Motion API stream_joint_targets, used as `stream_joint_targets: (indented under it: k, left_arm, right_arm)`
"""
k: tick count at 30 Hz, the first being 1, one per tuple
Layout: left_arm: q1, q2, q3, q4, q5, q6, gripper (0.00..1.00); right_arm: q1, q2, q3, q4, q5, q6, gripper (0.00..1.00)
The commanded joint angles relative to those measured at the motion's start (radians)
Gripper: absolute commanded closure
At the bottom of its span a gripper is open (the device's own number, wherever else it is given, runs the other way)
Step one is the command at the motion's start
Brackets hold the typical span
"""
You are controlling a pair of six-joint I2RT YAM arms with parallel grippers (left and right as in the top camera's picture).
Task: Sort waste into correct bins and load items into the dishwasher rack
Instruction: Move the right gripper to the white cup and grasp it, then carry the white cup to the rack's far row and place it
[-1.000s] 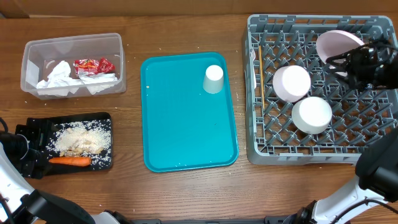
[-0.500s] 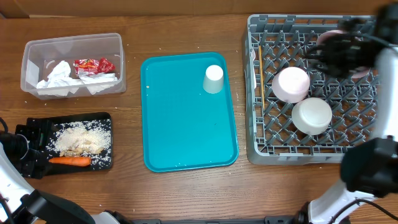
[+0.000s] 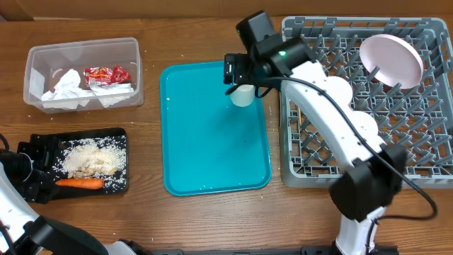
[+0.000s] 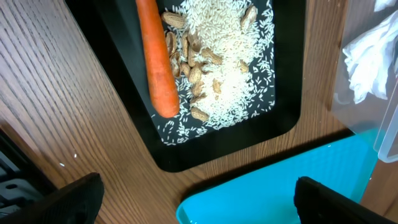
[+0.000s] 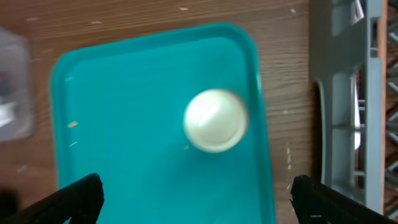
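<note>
RISK: small white cup (image 5: 216, 120) sits at the teal tray's (image 5: 124, 155) corner nearest the rack; right gripper (image 5: 196, 186) hangs above, jaws spread wide (nothing between them), and an off-centre pinch could topple it | AROUND: dishwasher rack (image 3: 425, 142) wall crowds the lift path; plate (image 3: 391, 59) leans among pegs | LEFT: left gripper (image 4: 196, 186) gapes empty over black tray (image 4: 205, 146).

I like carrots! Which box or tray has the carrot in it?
The black tray, with the carrot beside rice. The teal tray holds only a white cup; the clear tub holds napkins and a red wrapper.
</note>
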Motion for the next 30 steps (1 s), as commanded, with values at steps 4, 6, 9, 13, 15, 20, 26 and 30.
stream_joint_targets:
  k: [4,6,9,13,15,20,26,30]
  left_arm:
    - [0.004,0.005,-0.002,0.0,0.004,-0.013,0.0]
    - [0.004,0.005,-0.002,0.0,0.004,-0.013,0.0]
    - [0.004,0.005,-0.002,0.0,0.004,-0.013,0.0]
    - [0.004,0.005,-0.002,0.0,0.004,-0.013,0.0]
    - [0.004,0.005,-0.002,0.0,0.004,-0.013,0.0]
    - [0.004,0.005,-0.002,0.0,0.004,-0.013,0.0]
    - [0.004,0.005,-0.002,0.0,0.004,-0.013,0.0]
    - [0.004,0.005,-0.002,0.0,0.004,-0.013,0.0]
  right_arm:
    - [-0.011,0.13,-0.01,0.048,0.008,-0.043,0.0]
    - [-0.011,0.153,-0.01,0.064,0.008,-0.043,0.0]
    - [-0.011,0.172,-0.01,0.088,0.008,-0.043,0.0]
    - [-0.011,0.201,-0.01,0.107,0.008,-0.043,0.0]
    - [-0.011,0.217,-0.01,0.113,0.008,-0.043,0.0]
    - [-0.011,0.24,-0.012,0.118,0.008,-0.043,0.0]
    - [-0.011,0.262,-0.012,0.142,0.009,-0.043,0.09]
    - [-0.011,0.271,-0.012,0.152,0.016,-0.042,0.15]
